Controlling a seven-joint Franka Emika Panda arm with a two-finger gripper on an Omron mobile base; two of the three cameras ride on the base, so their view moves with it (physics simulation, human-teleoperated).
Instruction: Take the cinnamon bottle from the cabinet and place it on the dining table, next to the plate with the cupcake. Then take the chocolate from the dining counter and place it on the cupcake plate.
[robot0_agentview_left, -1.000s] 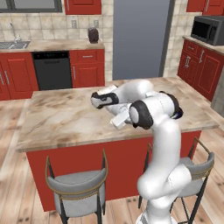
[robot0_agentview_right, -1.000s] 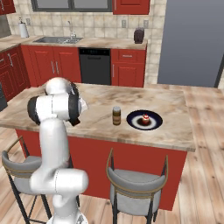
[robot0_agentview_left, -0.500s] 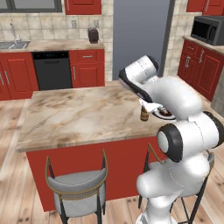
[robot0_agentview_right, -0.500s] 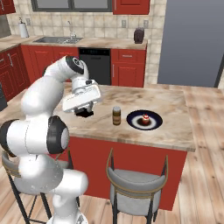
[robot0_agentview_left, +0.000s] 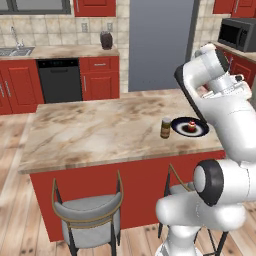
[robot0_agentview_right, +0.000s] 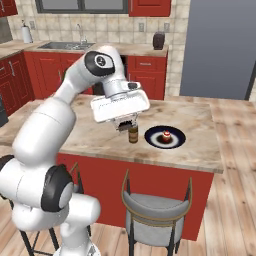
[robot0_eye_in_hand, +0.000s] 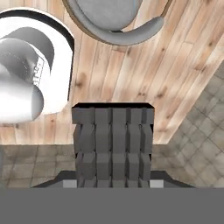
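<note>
While gripper grips chocolate | cinnamon bottle on the table | plate near

arm swung right across the dining table, gripper now well away from cinnamon bottle

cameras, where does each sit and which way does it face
Left base view: behind the arm's left, facing forward-down over the dining table; arm at right.
Right base view: behind its right, same table; arm and gripper at left.
Hand view: on the hand, facing plank floor and a stool.
Base views share cinnamon bottle, plate, cupcake.
</note>
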